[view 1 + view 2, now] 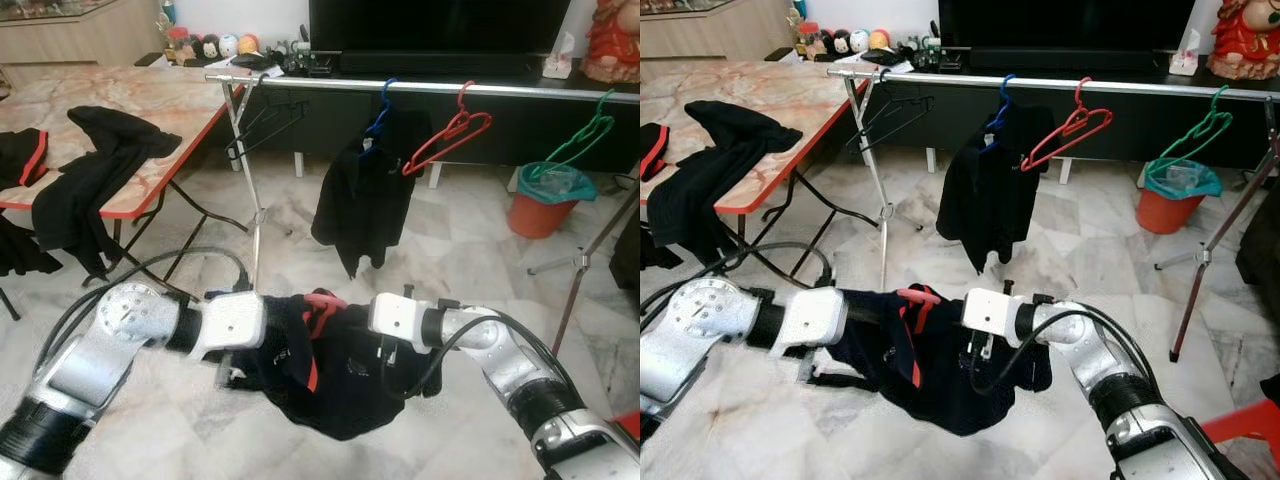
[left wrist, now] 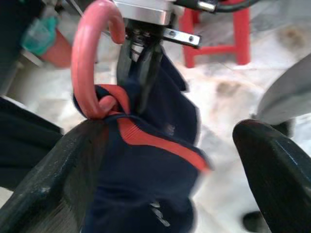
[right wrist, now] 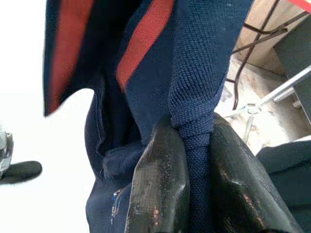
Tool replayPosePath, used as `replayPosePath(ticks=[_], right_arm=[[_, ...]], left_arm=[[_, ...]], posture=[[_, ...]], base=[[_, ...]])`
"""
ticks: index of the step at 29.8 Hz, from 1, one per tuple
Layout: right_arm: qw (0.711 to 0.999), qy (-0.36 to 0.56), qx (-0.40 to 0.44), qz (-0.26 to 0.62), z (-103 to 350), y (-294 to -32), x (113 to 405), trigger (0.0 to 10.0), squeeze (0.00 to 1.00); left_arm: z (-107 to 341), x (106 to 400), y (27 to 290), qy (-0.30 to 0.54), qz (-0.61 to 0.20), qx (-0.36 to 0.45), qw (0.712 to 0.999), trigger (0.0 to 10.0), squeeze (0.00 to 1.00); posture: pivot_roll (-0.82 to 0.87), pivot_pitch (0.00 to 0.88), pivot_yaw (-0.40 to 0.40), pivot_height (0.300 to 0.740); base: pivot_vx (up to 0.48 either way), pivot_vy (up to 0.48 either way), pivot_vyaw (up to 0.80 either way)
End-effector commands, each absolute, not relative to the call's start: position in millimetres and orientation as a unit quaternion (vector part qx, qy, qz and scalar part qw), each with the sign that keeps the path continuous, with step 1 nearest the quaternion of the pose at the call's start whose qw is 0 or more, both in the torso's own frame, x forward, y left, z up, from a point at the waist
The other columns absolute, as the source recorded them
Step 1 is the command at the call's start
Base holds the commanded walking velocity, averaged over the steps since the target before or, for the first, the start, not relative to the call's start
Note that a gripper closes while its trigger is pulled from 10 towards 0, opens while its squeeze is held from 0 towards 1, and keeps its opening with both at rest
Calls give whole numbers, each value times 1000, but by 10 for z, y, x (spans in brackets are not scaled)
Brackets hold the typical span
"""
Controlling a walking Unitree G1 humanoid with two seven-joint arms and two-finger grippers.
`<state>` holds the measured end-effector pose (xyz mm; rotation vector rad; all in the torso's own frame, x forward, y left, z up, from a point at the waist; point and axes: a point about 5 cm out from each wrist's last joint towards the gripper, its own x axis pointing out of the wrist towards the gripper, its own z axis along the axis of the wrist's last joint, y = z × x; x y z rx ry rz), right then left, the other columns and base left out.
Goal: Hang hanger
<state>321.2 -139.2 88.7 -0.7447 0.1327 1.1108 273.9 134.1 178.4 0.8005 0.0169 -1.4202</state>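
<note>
Hanger [image 2: 92, 53] — pink-red, hook curling up out of a navy shirt [image 1: 330, 375] with red trim — sits low in the centre of the head views, held between the two arms above the marble floor [image 1: 450, 260].

Left gripper [image 2: 160, 160]: fingers spread wide, one on either side of the shirt's collar; cannot tell if they touch the cloth.

Right gripper [image 3: 194, 160]: both fingers pinched tight on a bunched fold of the navy fabric.

Clothes rail [image 1: 420, 87] runs across the upper frame. On it, left to right: black hanger [image 1: 265, 125], blue hanger [image 1: 380, 115] carrying a dark garment [image 1: 360, 200], bare red hanger [image 1: 447, 140], bare green hanger [image 1: 575, 140].

Upper left — folding table [image 1: 160, 110] with dark clothes [image 1: 90, 185] draped over its edge. Orange bucket [image 1: 545, 205] at right under the rail.
</note>
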Motion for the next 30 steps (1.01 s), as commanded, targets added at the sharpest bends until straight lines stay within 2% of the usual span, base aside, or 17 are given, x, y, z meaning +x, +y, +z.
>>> replayPosePath(ticks=[1, 8, 30], right_arm=[[782, 38, -346, 517, 999, -1336, 3262, 0, 0], [782, 38, -347, 516, 1006, -1354, 3260, 0, 0], [782, 38, -347, 516, 1006, -1354, 3260, 0, 0]], left_arm=[[1790, 2740, 1288, -12, -635, 407, 657, 10000, 0], [1607, 2655, 1307, 9, -663, 457, 593, 10000, 0], [1607, 2655, 1307, 9, -663, 457, 593, 10000, 0]], posture=[[88, 0, 70, 740], [82, 0, 75, 740], [82, 0, 75, 740]], base=[[0, 0, 0], [0, 0, 0], [0, 0, 0]])
